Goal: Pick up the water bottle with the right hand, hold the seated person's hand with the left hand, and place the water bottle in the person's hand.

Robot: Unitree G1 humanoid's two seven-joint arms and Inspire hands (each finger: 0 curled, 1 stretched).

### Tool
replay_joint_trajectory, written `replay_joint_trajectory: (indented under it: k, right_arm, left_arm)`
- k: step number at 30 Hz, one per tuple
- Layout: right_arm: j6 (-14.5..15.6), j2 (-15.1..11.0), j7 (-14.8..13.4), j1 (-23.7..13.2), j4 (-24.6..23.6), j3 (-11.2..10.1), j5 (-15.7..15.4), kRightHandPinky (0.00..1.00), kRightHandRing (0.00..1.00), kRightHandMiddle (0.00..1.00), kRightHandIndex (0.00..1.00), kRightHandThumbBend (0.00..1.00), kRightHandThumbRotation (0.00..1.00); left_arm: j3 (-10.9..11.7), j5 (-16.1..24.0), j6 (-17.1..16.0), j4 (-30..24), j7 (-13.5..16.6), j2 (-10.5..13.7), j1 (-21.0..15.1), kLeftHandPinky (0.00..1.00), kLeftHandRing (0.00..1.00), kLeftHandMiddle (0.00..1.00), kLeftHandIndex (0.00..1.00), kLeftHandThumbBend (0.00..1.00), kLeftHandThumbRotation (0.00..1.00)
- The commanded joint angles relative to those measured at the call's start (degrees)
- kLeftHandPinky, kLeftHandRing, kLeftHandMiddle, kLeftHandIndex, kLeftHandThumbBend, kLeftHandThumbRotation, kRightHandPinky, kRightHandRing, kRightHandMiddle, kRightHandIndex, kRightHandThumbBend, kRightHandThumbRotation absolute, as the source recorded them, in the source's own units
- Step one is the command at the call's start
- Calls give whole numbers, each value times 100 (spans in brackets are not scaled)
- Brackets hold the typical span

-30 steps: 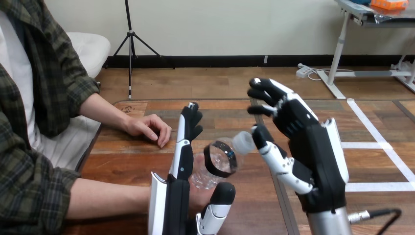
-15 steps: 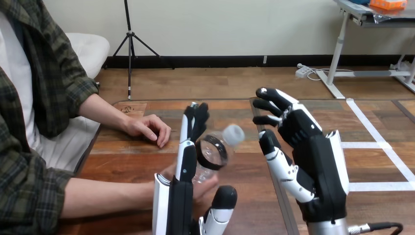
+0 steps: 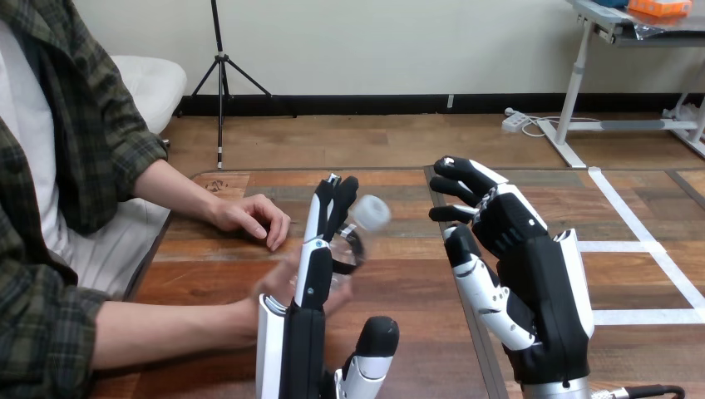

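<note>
A clear water bottle (image 3: 356, 241) with a white cap and a black band is tilted, cap up and to the right, in the person's hand (image 3: 274, 287) near the table's middle. My left hand (image 3: 303, 332) stands open right in front of that hand and wrist, fingers straight and thumb held apart. I cannot tell whether it touches the wrist. My right hand (image 3: 532, 266) is open to the right of the bottle, clear of it, with its fingers spread and nothing in it.
The person's other hand (image 3: 249, 218) rests on the wooden table (image 3: 208, 274) at the left, with the forearm running to the table's left edge. White tape lines (image 3: 632, 220) cross the table's right side.
The bottle has gone up and to the left in the person's hand, which has lifted. My right hand has barely moved. My left hand has hardly moved.
</note>
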Motion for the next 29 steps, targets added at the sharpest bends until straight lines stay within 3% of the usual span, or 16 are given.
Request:
replay_joint_trajectory:
  k: [1, 29]
  right_arm:
    - [-163, 58, -22, -156, -68, 22, 77, 66, 79, 82, 78, 34, 55]
    - [-144, 64, -47, -121, -53, 77, 41, 67, 80, 82, 78, 33, 52]
  left_arm:
    - [97, -27, -87, -8, -65, -107, -81, 91, 91, 92, 97, 60, 100]
    - [185, -173, -222, 45, -483, -123, 7, 93, 92, 93, 97, 57, 100]
